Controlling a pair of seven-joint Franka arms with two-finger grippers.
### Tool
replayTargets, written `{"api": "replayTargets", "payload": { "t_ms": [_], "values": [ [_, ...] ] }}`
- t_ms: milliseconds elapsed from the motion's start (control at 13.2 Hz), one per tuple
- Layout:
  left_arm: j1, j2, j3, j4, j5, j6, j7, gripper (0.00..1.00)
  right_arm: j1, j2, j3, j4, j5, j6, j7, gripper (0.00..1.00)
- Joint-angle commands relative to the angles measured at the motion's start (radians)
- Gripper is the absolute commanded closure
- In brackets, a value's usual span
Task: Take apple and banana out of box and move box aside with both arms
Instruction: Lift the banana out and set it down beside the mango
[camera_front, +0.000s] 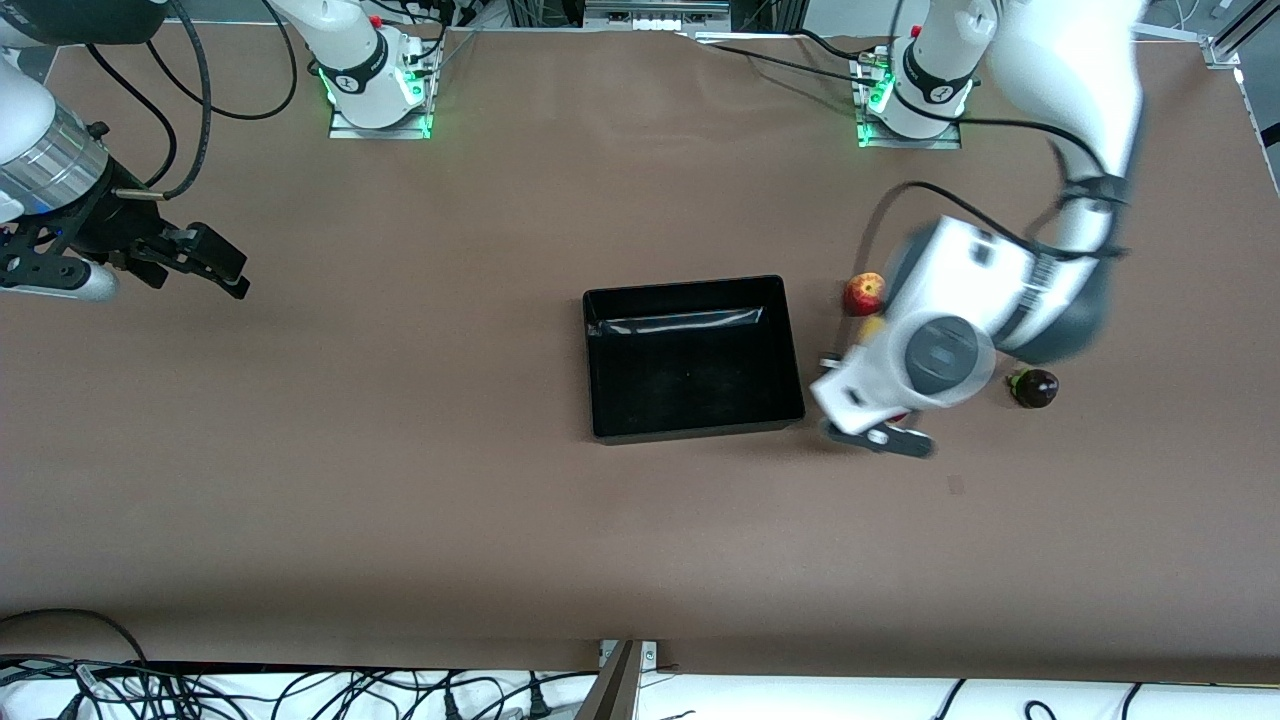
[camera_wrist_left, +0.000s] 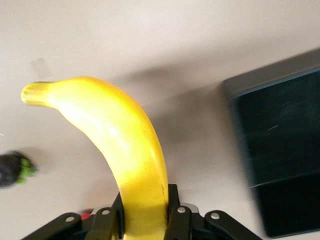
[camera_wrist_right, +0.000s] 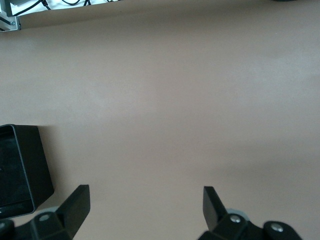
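The left pincer (camera_wrist_left: 145, 212) is clamped on the banana (camera_wrist_left: 120, 145). It grips the fruit near one end, so the long yellow body runs straight out from the fingers (camera_wrist_left: 172, 205) and curves toward its greenish tip. In the front view this pincer hangs over a red fruit on the worktop in the middle band of the frame. It is just outside the short wall of the box (camera_front: 700, 430) at the left arm's end, and the arm's own wrist hides most of the banana there.

The relation that counts is banana to box. In the left wrist view the box (camera_wrist_left: 280, 150) lies wholly to one side of the fruit, and its wall runs roughly along the banana's length. The banana has therefore cleared the rim and has the worktop beneath it.

The apple (camera_front: 864, 293) already sits on the worktop, higher in the frame than the wrist and close by the same box wall. A small dark fruit (camera_front: 1033, 387) lies farther toward the left arm's end. The strip between it and the box looks like the likely place to lower the banana.

The box holds nothing and sits at the centre of the frame, its long side running from one arm's end to the other.

The right pincer (camera_front: 215, 262) waits with its fingers apart, over the worktop well away from the box at the right arm's end. The left arm is much the nearer of the two for the shared push.
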Motion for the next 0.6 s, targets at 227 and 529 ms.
{"api": "replayTargets", "payload": {
  "t_ms": [227, 529],
  "values": [
    [0.222, -0.017, -0.011, -0.279, 0.02, 0.263, 0.3, 1.0, 0.097, 0.094, 0.007, -0.005, -0.02, 0.009, 0.006, 0.0],
    [0.258, -0.016, -0.008, -0.39, 0.022, 0.458, 0.325, 0.6, 0.226, 0.254, 0.009, 0.008, -0.017, 0.055, 0.035, 0.0]
  ]
}}
